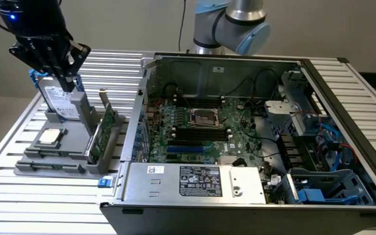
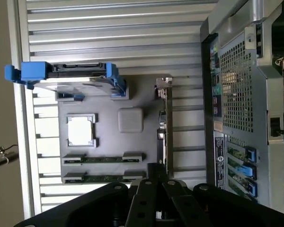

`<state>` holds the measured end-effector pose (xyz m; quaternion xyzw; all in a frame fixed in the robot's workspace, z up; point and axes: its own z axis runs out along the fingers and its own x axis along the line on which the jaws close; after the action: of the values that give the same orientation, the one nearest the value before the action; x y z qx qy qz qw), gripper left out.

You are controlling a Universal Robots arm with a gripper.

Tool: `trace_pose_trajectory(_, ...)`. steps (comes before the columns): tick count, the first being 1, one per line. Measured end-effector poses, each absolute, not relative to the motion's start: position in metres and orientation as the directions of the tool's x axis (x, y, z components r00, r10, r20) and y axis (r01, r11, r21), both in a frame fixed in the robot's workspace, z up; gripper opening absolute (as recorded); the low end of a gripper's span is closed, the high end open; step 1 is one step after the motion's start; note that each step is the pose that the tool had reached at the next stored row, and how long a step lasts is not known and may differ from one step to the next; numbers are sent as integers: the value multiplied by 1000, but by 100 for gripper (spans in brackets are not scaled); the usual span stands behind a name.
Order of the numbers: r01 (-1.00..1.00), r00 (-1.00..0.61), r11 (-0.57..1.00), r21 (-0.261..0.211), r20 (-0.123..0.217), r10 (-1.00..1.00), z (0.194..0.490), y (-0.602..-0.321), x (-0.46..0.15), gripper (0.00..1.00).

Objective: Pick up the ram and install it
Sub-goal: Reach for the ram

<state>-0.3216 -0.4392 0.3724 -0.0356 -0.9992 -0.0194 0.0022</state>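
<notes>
We found the gripper [image 1: 69, 78] poised above the gray holder [image 1: 70, 143], fingers pressed together on nothing. The ram [image 2: 102, 159] lay unpicked in that holder on the tabletop [image 1: 44, 200]. The motherboard's slots [image 1: 201, 133] stood unfilled, so both steps were left to do.

An open computer case [image 1: 240, 73] lies on the slatted worktop [image 1: 37, 205], motherboard [image 1: 201, 132] showing. Beside it, a grey holder [image 2: 106, 142] carries a blue-railed hard drive [image 1: 60, 103], a processor [image 1: 49, 137] and an upright expansion card [image 1: 105, 128].
</notes>
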Motion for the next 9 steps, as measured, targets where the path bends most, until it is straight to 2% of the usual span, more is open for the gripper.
trace_pose_trajectory(9,71,-997,997,37,7,71,369,-448,-354,11)
